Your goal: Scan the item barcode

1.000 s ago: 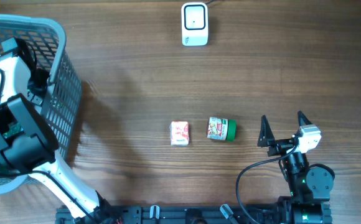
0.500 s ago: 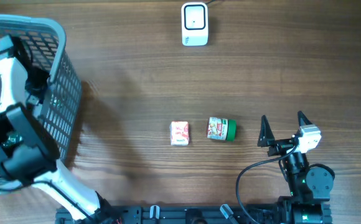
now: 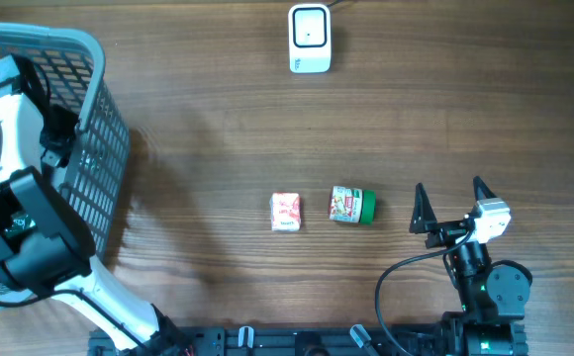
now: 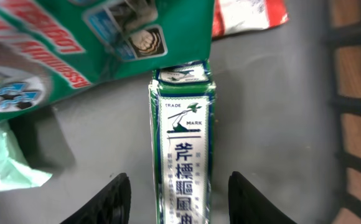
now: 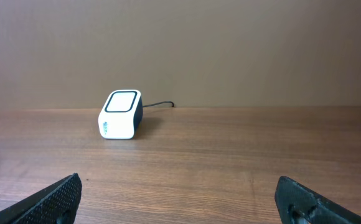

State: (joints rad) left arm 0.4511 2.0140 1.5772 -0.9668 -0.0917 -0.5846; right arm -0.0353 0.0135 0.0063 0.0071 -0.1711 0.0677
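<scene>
Soft, even light, frames mostly sharp; the basket (image 3: 109, 138) throws a faint shadow rightward.

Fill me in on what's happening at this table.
The left arm is down inside the grey basket. The left gripper straddles a slim green-and-white box lying on the basket floor, fingers open with a gap on each side, so nothing is held yet. The right gripper sits open and empty at the front right of the table, facing the white scanner at the far edge. A red-and-white packet and a green-capped jar lie mid-table.
</scene>
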